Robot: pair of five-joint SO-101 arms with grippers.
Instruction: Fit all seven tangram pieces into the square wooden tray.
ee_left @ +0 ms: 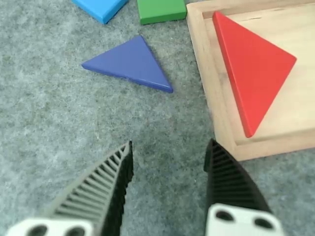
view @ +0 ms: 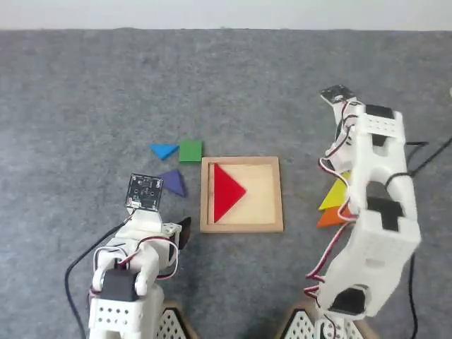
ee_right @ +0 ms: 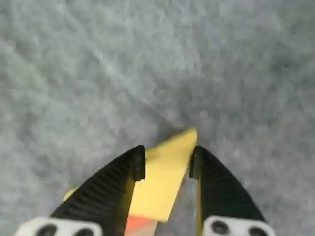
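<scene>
The square wooden tray lies mid-table with a red triangle in its left half. Left of it lie an indigo triangle, a green square and a light blue triangle. My left gripper hangs open over bare carpet near the tray's near-left corner, short of the indigo triangle. My right gripper is part open around a yellow triangle, whose tip pokes out past the fingertips. An orange piece shows just in front of it. Both pieces, yellow and orange, sit right of the tray, partly under the right arm.
Grey carpet covers the whole table. The right arm's white body stands over the pieces to the right of the tray. The red triangle leaves the right half of the tray bare.
</scene>
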